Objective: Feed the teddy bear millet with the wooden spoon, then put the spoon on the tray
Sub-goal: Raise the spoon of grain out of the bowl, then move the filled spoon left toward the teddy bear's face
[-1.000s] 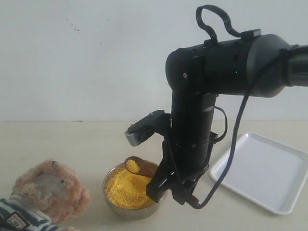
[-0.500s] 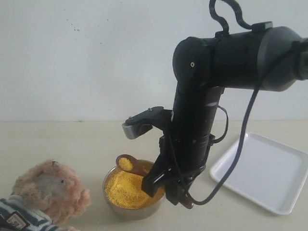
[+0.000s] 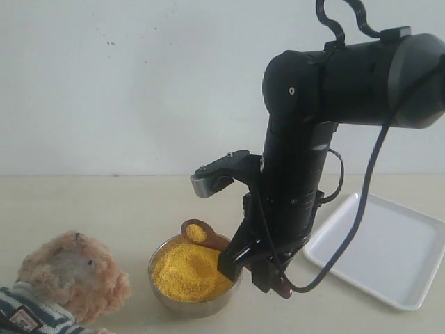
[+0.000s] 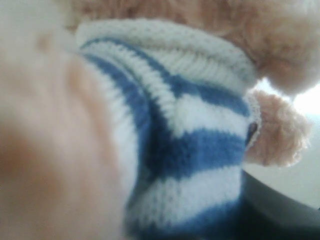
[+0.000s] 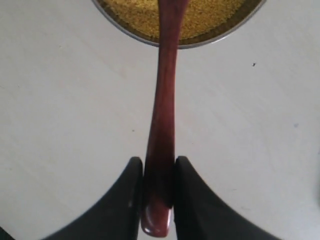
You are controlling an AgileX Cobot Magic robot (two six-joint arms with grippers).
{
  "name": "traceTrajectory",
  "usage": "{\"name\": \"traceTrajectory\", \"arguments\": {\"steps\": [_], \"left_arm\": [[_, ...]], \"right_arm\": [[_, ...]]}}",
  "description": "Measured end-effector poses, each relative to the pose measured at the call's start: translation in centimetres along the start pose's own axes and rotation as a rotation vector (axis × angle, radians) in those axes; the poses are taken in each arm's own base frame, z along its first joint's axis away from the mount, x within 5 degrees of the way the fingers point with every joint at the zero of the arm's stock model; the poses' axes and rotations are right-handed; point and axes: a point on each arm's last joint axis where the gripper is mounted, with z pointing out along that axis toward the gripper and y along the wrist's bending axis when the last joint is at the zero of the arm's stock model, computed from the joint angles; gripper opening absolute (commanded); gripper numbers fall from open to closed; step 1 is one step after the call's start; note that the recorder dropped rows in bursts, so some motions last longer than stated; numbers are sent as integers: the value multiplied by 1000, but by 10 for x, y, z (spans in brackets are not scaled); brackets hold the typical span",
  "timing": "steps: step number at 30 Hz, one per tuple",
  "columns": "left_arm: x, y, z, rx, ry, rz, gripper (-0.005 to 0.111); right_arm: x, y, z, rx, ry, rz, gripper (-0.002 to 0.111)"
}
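Wooden spoon point(image 3: 197, 232), carrying a little millet point(image 3: 184, 273), is tilted above the rim of the steel bowl point(image 3: 161, 295), with its handle end clenched in the right gripper point(image 5: 158, 163). The bowl stands near the table's point(image 3: 90, 202) front edge. The teddy bear point(image 3: 69, 275) sits at the front left corner and the tray point(image 3: 389, 254) lies by the right edge. A finger of the left gripper shows at the bear's shirt.

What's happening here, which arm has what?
The right gripper is shut on the handle of the wooden spoon. The spoon's bowl carries a little millet and is at the far rim of the steel bowl. The teddy bear sits left of the steel bowl, not yet fed; the left wrist view shows its striped shirt and tan fur, close up. The tray waits on the right.
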Motion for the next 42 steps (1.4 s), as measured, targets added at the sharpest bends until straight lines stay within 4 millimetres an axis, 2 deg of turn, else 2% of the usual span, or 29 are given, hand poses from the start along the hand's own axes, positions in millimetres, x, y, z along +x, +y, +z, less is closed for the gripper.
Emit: {"name": "traceTrajectory", "arguments": {"steps": [13, 22, 29, 42], "left_arm": [[0, 0, 0, 0, 0, 0, 6], [0, 0, 0, 0, 0, 0, 6], [0, 0, 0, 0, 0, 0, 6], [0, 0, 0, 0, 0, 0, 6]], "right_arm": [[1, -1, 1, 42, 14, -9, 1], [-5, 39, 4, 41, 21, -134, 1], [-8, 63, 5, 49, 23, -210, 1], [-18, 97, -23, 76, -80, -309, 1]]}}
